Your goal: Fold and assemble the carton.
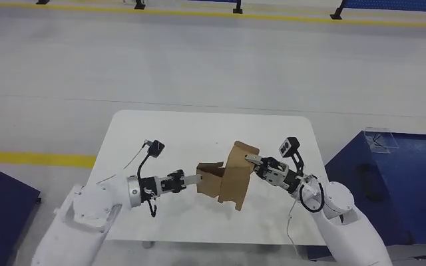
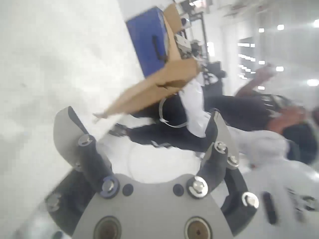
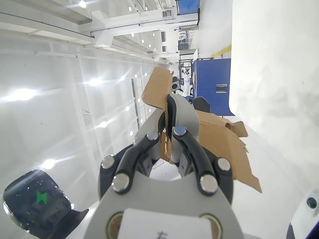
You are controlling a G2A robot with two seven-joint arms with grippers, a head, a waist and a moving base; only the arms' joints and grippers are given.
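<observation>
A brown carton [image 1: 229,176], partly folded with one tall panel standing up, is held up above the middle of the white table [image 1: 200,133]. My right gripper [image 1: 251,159] is at its right side, shut on the upper edge of the tall panel; in the right wrist view the fingers [image 3: 183,110] pinch the cardboard [image 3: 219,138] between them. My left gripper [image 1: 193,179] is at the carton's low left end, open. In the left wrist view its fingertips [image 2: 67,123] stand wide apart, with the carton [image 2: 162,83] just beyond them and nothing held.
A blue cabinet [image 1: 379,166] stands off the table's right edge, also visible as a blue cabinet [image 2: 147,40] past the carton. Bare table surface lies behind and to the left of the carton. The front table edge is close beneath both arms.
</observation>
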